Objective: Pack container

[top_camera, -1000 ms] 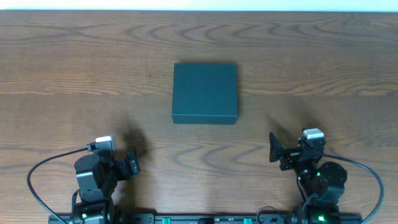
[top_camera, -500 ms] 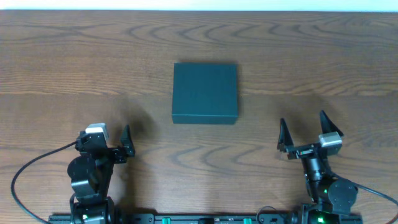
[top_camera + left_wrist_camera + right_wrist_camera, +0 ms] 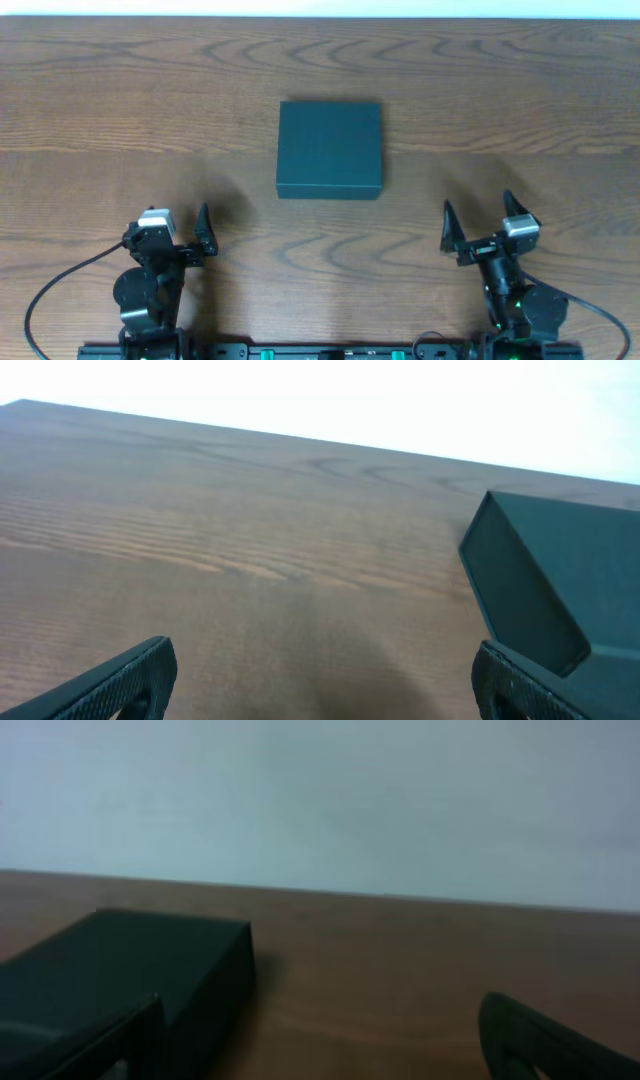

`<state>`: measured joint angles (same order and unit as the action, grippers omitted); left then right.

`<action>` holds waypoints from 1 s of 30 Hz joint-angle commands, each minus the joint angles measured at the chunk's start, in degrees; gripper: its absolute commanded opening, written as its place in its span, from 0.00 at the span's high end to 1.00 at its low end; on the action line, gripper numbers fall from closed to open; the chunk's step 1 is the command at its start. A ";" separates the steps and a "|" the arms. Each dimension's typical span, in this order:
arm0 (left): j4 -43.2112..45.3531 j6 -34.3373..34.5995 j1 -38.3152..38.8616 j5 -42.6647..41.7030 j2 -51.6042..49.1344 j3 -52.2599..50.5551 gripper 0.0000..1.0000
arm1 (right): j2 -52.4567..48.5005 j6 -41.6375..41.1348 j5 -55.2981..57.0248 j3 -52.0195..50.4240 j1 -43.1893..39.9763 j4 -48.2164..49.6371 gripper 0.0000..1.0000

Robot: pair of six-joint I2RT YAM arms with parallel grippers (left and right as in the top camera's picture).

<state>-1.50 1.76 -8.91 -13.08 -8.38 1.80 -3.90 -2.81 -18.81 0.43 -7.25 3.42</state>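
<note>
The dark teal-green container (image 3: 330, 148) lies shut at the middle of the table. It also shows at the right of the left wrist view (image 3: 560, 580) and at the left of the right wrist view (image 3: 130, 960). My left gripper (image 3: 176, 232) is open and empty, near the front edge, to the container's front left. Its fingers frame bare wood in the left wrist view (image 3: 320, 690). My right gripper (image 3: 478, 220) is open wide and empty, to the container's front right, and frames bare wood in its own view (image 3: 320, 1050). No snack packets are in view.
The brown wooden table (image 3: 120, 100) runs to a pale wall at the far edge. Black cables (image 3: 60, 280) loop from both arm bases along the front edge.
Both arms have moved only a little, and their grippers have opened. The right gripper's fingers now show spread wide. The left gripper has shifted a little left.
</note>
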 commanded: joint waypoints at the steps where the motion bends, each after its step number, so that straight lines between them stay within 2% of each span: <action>1: -1.49 0.61 -0.20 0.15 0.81 -1.53 0.05 | 3.72 -0.33 -0.04 -0.13 -0.74 -5.20 0.01; 4: -1.44 0.61 -0.20 -0.07 1.90 -1.53 0.05 | 3.61 -0.33 -0.07 -0.13 -1.66 -5.51 0.01; 8: -1.46 0.61 -1.42 -0.04 8.26 -1.53 0.05 | 3.63 -0.33 -0.07 -0.13 -2.67 -5.81 0.01; 13: -1.53 0.61 -4.37 -0.35 8.15 -1.53 0.04 | 3.61 -0.33 -0.07 -0.13 -2.75 -5.81 0.01; 19: -1.22 0.63 -2.75 -6.19 8.15 -1.51 0.05 | 3.63 -0.33 -0.20 -0.13 -2.75 -5.84 0.01; 30: -1.20 0.59 -1.51 -5.90 8.15 -1.51 0.05 | 3.63 -0.33 -3.91 -0.13 -0.59 -5.81 0.01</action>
<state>-1.23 1.74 -10.66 -16.78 -0.73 1.80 -0.71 -2.79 -21.54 0.40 -8.36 -2.15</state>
